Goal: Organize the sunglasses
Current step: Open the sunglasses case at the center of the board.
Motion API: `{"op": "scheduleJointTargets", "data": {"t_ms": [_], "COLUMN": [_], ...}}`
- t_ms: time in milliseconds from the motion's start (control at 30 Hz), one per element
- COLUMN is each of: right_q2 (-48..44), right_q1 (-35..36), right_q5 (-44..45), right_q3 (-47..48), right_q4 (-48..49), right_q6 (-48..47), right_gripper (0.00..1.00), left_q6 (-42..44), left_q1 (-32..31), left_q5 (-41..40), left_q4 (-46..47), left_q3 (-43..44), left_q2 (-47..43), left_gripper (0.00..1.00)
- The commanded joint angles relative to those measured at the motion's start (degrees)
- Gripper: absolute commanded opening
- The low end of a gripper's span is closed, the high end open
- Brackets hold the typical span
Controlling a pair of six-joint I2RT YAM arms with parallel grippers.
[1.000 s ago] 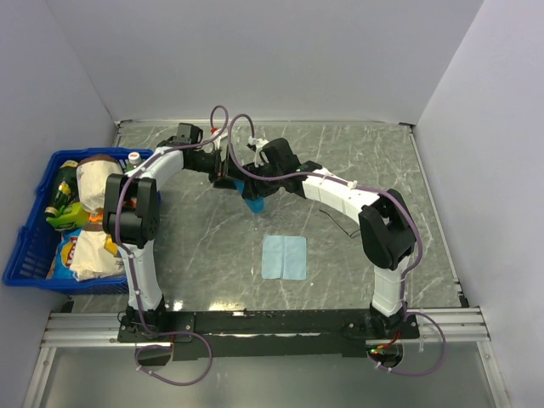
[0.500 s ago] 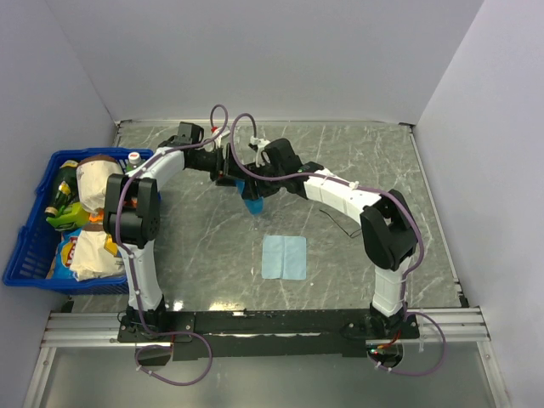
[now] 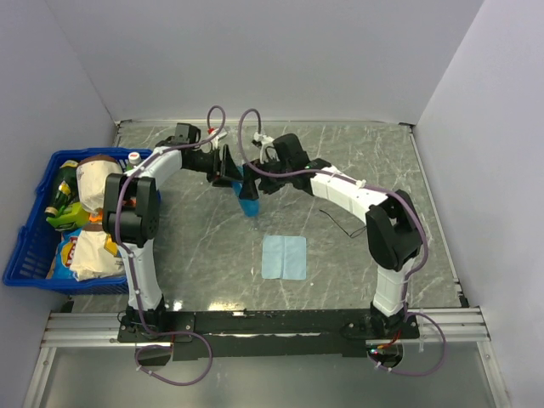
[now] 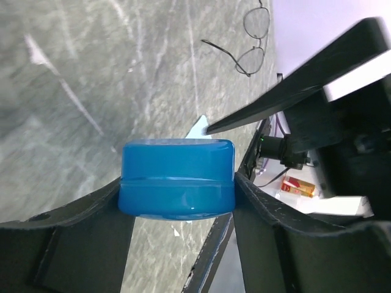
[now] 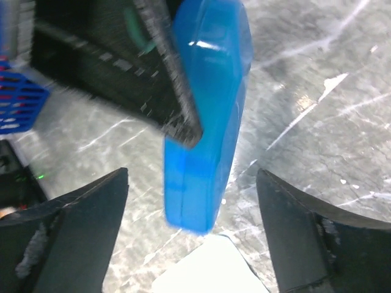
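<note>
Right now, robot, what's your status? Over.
Left jaws clamped on blue translucent clamshell case. Right jaws open, clear of it. Thin black wire-frame sunglasses lie untouched, nothing covering them.

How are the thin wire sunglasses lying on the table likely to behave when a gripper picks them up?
The sunglasses look very thin-framed, so probably light and easily bent by a hard squeeze. Lying flat on the smooth table, they likely slide when nudged and give little height to grab. Rolling seems unlikely.
</note>
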Motion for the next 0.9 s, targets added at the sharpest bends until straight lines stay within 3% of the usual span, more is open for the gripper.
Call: {"op": "scheduleJointTargets", "data": {"t_ms": [0,200,400,533,867], "right_q2": [-4.39,-2.63,-1.75,0.0,4.32], "right_q1": [-4.44,-11.13,-11.76,-10.17,-8.06], "right_q5": [-10.32,-30.33,-41.35,-40.49,-36.36], "right_q3": [1.18,-0.32,-3.21,-2.87,1.26], "right_q4": [1.48,4.64,10.34,11.86,5.44], "right_q6": [-1.34,-1.78,0.93,2.36,-5.79], "right_gripper": [0.95,0.95,0.94,0.93,0.93], "left_q6": [2.83,10.3,17.43,15.32,16.01], "left_q1": [1.61,1.88,1.88,1.79,1.44], "left_q5": [-0.04,1.45,5.4,5.76,6.37], "left_q4": [-3.22,-9.11,-14.49,-10.71,-10.7], "left_q3": [3.19,4.94,5.04,3.1,2.83], "left_q2": [0.89,0.46,0.02,-1.13,0.54], "left_gripper": [0.64,0.66,0.68,0.66,0.57]}}
